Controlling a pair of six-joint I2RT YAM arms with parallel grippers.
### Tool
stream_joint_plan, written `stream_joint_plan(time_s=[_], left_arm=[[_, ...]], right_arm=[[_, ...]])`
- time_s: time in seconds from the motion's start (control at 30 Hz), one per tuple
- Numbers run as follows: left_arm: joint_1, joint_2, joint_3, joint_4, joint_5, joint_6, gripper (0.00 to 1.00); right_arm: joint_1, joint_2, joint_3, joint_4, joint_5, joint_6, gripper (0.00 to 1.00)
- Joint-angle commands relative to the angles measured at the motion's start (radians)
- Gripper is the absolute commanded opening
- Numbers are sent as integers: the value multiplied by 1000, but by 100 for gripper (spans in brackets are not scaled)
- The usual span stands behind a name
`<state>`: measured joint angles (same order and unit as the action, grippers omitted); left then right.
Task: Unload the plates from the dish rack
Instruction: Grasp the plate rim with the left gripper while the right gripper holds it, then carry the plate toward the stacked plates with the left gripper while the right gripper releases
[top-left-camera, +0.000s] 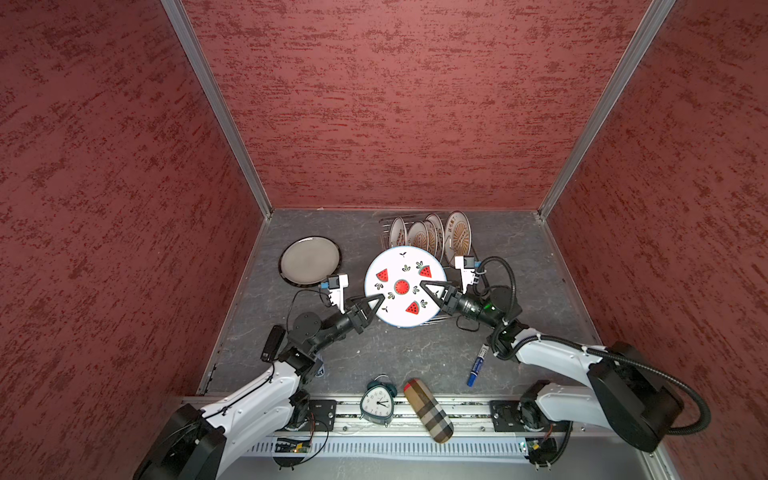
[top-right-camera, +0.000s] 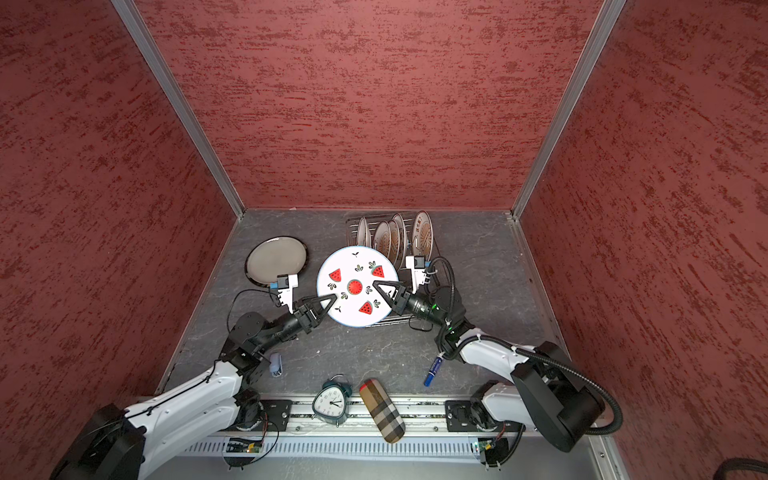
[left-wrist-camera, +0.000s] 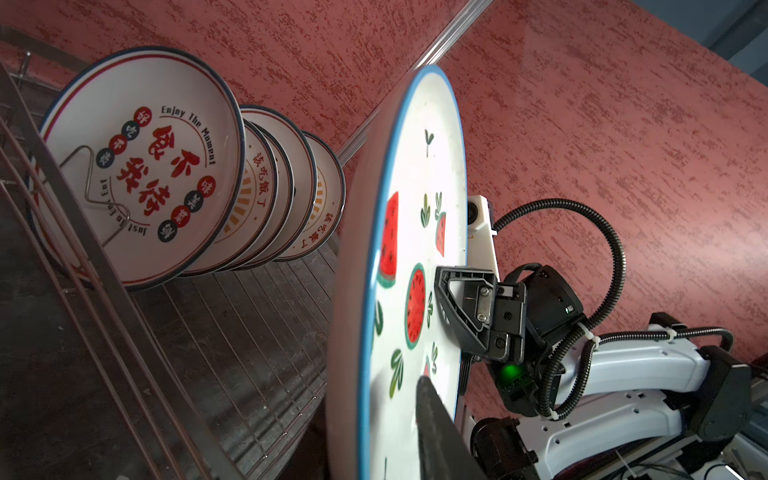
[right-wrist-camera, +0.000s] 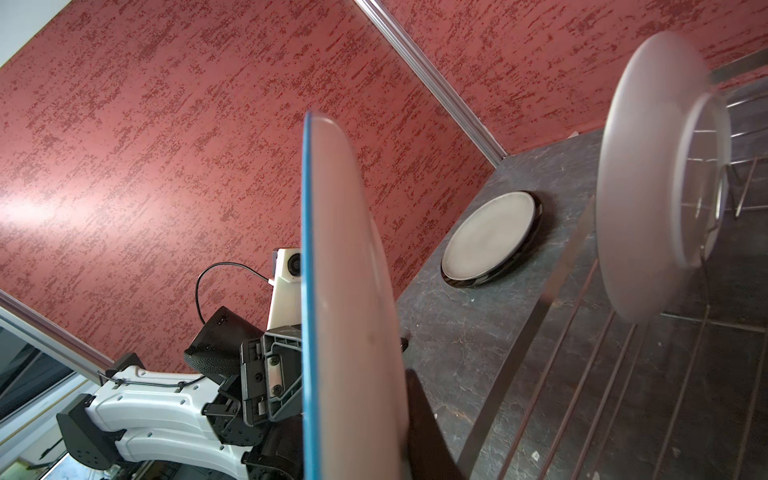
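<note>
- Both top views: silver wire dish rack (top-right-camera: 352, 228) at the counter's (top-left-camera: 519, 266) 1 o'clock holds several upright printed plates (top-left-camera: 457, 237).
- Right jaws clamp the round blue-rimmed watermelon plate (top-left-camera: 399, 309); left jaws' grip unclear.

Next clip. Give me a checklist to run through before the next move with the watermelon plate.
1. Right gripper clamped on the watermelon plate at its rim: ok.
2. Left gripper closed firmly on the opposite rim: cannot tell; one finger lies over the face.
3. Held plate apart from the standing plates in the dish rack: ok.
4. Grey plate flat on the table, top bare for stacking: ok.
5. Rack emptied: not ok, several plates stand upright.
</note>
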<state>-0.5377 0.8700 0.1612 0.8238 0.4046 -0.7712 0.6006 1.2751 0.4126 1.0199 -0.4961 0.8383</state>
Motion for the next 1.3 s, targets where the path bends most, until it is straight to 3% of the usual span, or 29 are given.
stream_joint_plan(time_s=[0.0,0.67,0.87,1.13,1.27], left_arm=[[-11,2,31,10,17,5,26],[-16,62,62,39,105,-34,9],[-16,68,84,-1,73,-46,3],[-15,60,92,5,60,-67,0],[-10,65,84,25,51,-85,0]], right_arm=[[6,4,60,131,3,4,0],[21,67,91,114,2,-10,0],[24,93,109,98,-18,-9,0],[25,95,112,85,-30,-19,13],[25,93,108,81,-25,-22,26]])
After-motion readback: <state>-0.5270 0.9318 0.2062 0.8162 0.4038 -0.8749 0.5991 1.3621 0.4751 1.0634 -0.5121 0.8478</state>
